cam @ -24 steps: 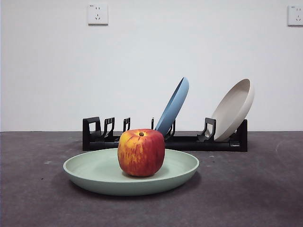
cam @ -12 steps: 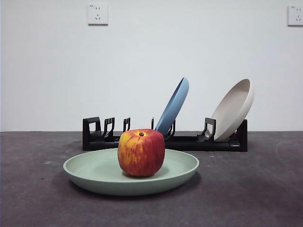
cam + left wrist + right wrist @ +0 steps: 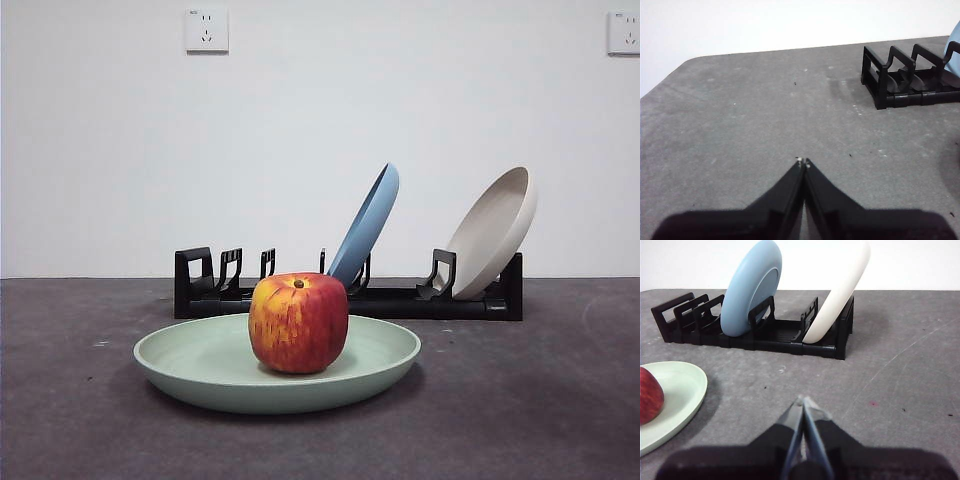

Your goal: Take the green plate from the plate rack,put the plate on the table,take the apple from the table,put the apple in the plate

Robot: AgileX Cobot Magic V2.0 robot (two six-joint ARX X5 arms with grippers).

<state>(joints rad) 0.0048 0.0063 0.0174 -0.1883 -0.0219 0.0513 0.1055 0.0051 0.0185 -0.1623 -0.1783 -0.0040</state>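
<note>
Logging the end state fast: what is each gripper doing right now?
Left gripper: closed, holding nothing, over bare table.
Right gripper: closed, holding nothing, clear of the green plate and apple.

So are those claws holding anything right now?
Nothing. The left gripper and right gripper are both shut and empty; the apple sits in the green plate.

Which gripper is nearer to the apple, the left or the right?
Right. The right gripper sees the apple close beside it; the left gripper faces bare table, with no apple in view.
</note>
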